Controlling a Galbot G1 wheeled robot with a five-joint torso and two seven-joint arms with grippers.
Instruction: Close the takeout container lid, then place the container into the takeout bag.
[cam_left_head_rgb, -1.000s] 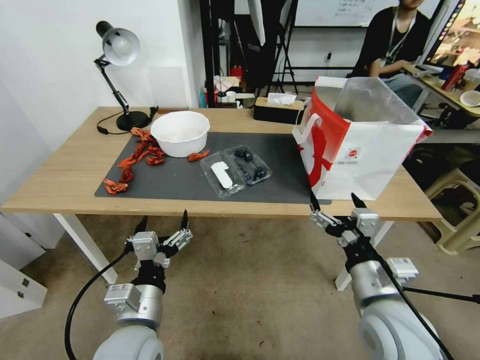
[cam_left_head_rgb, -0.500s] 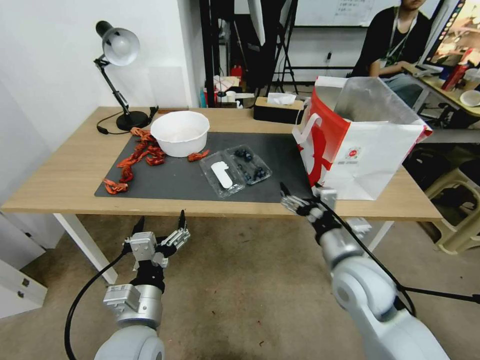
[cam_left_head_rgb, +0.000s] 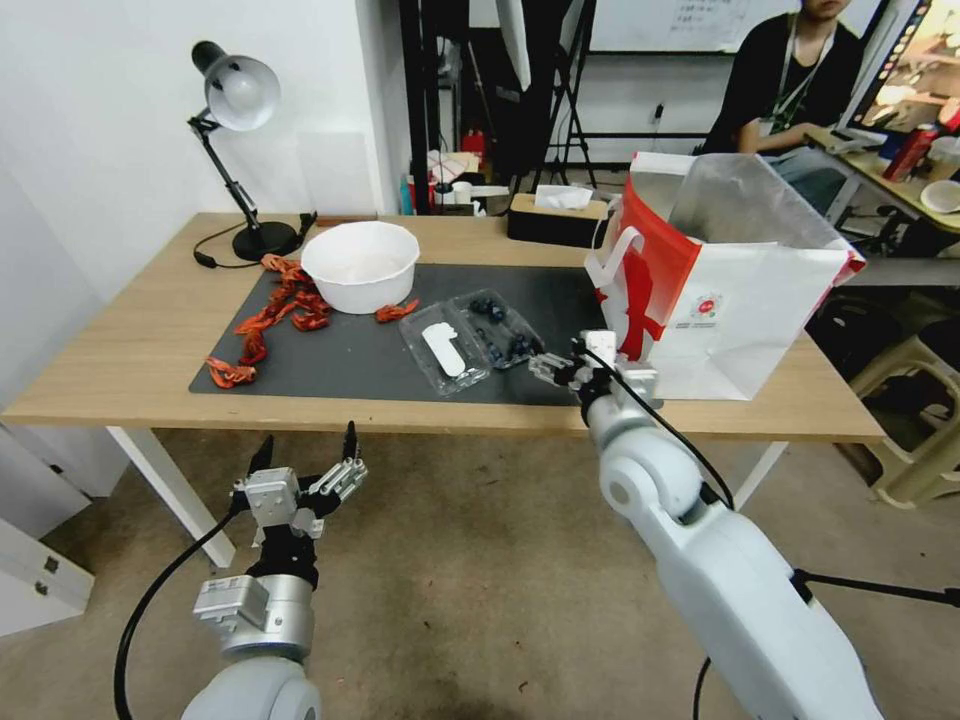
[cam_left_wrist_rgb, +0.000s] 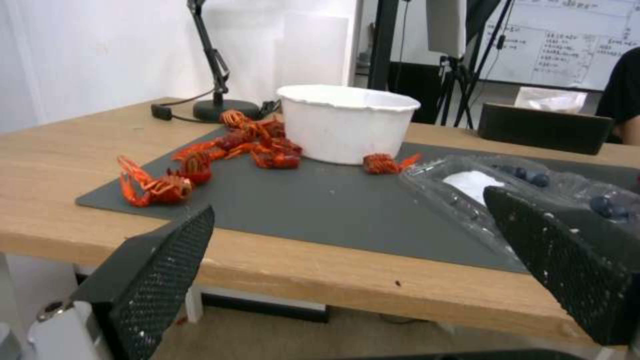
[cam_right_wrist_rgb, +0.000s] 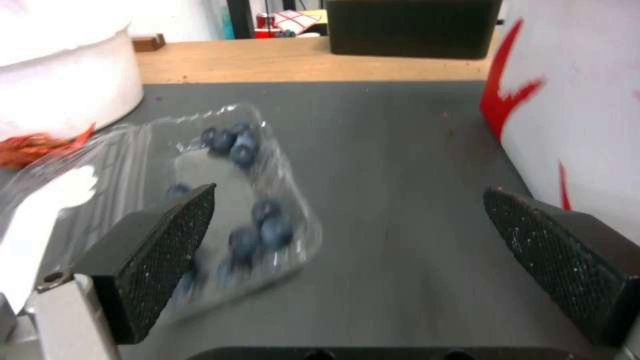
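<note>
Container (cam_left_head_rgb: 471, 342) lies open on the mat (cam_left_head_rgb: 340, 360), lid (cam_left_head_rgb: 443, 352) flat beside the blueberry half, left of the bag (cam_left_head_rgb: 730, 300). Right tool (cam_left_head_rgb: 556, 366) (fingers spread wide) hovers just beside the container's berry half, between it and the bag. Left tool (cam_left_head_rgb: 305, 462), also wide, hovers in front of the counter (cam_left_head_rgb: 120, 370) edge.

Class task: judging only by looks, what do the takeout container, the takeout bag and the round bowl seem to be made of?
Takeout container: thin clear glossy plastic; the mat and blueberries show through it.
Takeout bag: seemingly matte white paper with red panels, creased; its silvery, crinkled lining looks like foil.
Bowl: plain white, opaque; plastic or paper, hard to tell.
</note>
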